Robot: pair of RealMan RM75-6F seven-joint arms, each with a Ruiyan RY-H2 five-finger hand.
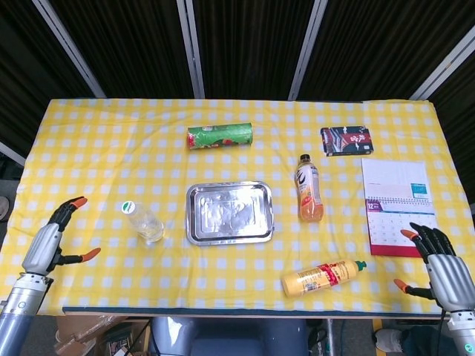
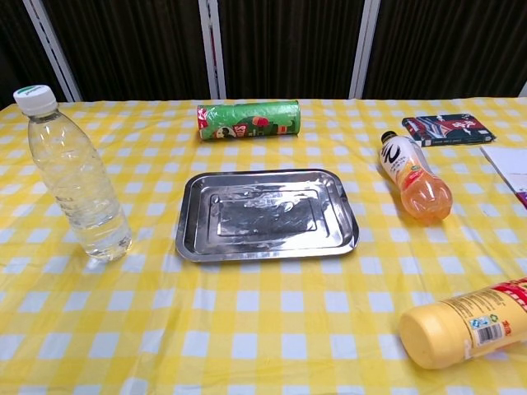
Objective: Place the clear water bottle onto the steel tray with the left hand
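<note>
The clear water bottle (image 1: 144,222) (image 2: 74,177) stands upright with a white and green cap, left of the steel tray (image 1: 229,213) (image 2: 265,215). The tray lies bare near the table's middle. My left hand (image 1: 50,242) hovers over the table's left front part, well left of the bottle, fingers apart and holding nothing. At the front right corner my right hand (image 1: 444,265) is spread open and holds nothing. Neither hand shows in the chest view.
A green snack can (image 1: 220,136) lies behind the tray. An orange drink bottle (image 1: 309,197) lies right of the tray, a yellow squeeze bottle (image 1: 323,277) near the front edge. A dark booklet (image 1: 346,140) and a calendar (image 1: 398,205) sit at the right.
</note>
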